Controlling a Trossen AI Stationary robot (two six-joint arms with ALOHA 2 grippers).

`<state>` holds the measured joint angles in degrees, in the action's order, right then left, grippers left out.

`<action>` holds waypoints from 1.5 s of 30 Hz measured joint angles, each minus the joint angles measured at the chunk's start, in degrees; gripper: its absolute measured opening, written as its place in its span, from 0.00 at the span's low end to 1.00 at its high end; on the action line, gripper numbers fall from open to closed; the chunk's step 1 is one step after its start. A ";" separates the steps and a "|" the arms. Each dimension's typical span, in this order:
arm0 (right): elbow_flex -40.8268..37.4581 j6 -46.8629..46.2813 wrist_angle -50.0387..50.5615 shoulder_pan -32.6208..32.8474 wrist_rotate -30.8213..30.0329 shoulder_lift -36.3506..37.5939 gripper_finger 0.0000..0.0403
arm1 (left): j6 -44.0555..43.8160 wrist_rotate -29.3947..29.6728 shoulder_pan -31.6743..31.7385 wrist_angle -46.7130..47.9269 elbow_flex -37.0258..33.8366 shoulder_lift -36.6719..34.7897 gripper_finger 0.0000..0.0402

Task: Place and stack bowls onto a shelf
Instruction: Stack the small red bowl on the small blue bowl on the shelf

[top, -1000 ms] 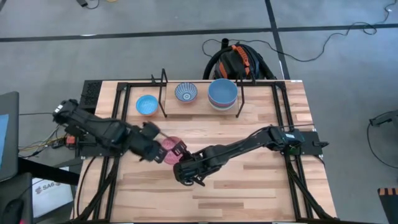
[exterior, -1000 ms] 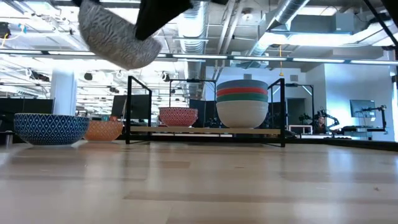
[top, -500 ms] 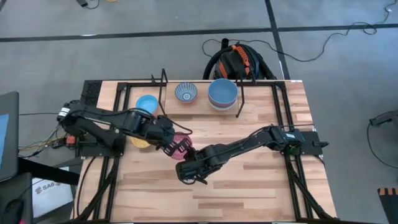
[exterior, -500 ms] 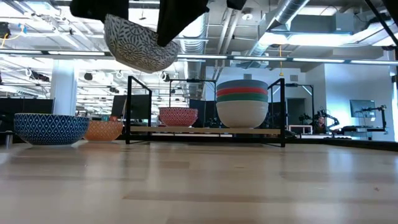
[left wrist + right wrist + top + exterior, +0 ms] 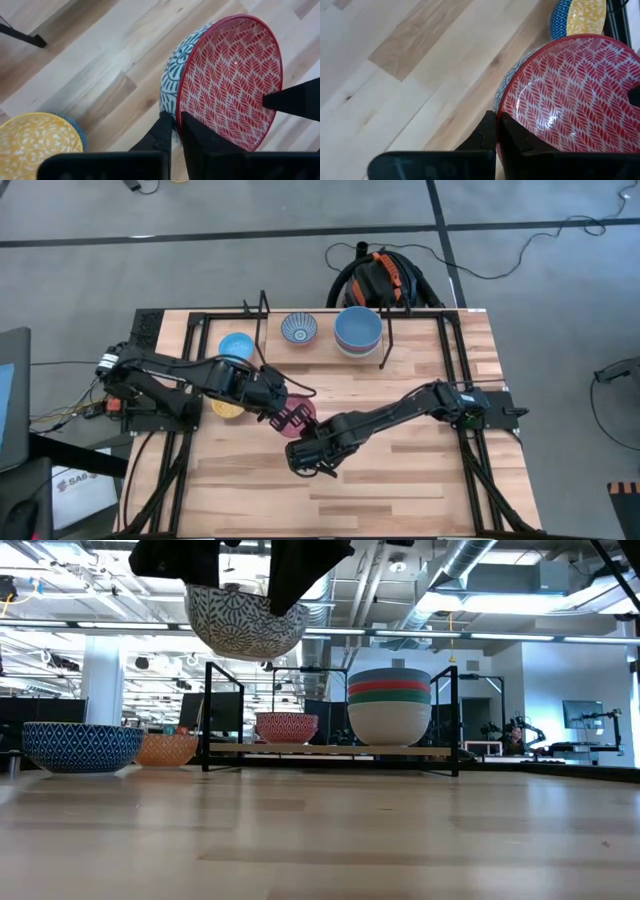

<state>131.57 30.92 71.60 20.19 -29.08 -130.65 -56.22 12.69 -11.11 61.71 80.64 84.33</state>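
Observation:
A bowl, red-patterned inside and dark-on-white patterned outside, hangs above the table's middle with both grippers shut on its rim. My left gripper comes from the table's left. My right gripper comes from the table's right. The black shelf at the far edge carries a blue-white patterned bowl and a stack topped by a larger blue bowl. A light blue bowl sits left of the shelf's post. A yellow bowl rests on the table under the left arm. My left gripper pinches the bowl's rim on its left side, one finger inside and one outside. The fingers slant down from the table's left. The bowl is lifted clear of the table. My right gripper pinches the bowl's rim on its near side, one finger inside and one outside. The fingers slant down from the near right. The bowl hangs clear of the table, its opening facing up and a little tilted.
Black arm-mount rails run along the table's left and right sides. A black and orange vacuum cleaner stands on the floor beyond the far edge. The near half of the table is bare wood.
My left gripper has swung toward the table's right, come to the bowl and taken hold of its rim. The bowl, held aloft by my right gripper throughout, has shifted a little toward the right and tipped nearer to level.

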 joint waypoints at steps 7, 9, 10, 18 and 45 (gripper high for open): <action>0.00 0.35 1.13 -0.22 -0.83 0.80 0.06 | 1.86 -0.75 2.02 -1.02 0.09 -0.18 0.00; 0.00 0.35 1.38 -0.34 -0.83 0.80 0.06 | 2.64 -0.73 2.59 -1.31 0.09 -0.14 0.00; 0.00 0.35 1.46 -0.43 -0.89 0.80 0.06 | 3.03 -0.75 2.90 -1.29 0.09 -0.04 0.00; 0.04 -2.62 1.21 -2.22 2.16 0.80 0.06 | 6.35 0.04 4.19 -2.94 -0.17 0.31 0.06; 0.28 5.16 2.82 -0.68 4.41 5.53 0.06 | 20.71 -6.00 4.59 -5.42 -0.09 -0.33 0.09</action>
<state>131.85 36.07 74.42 19.51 -24.67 -125.12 -35.51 6.70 -6.52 56.30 80.55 84.01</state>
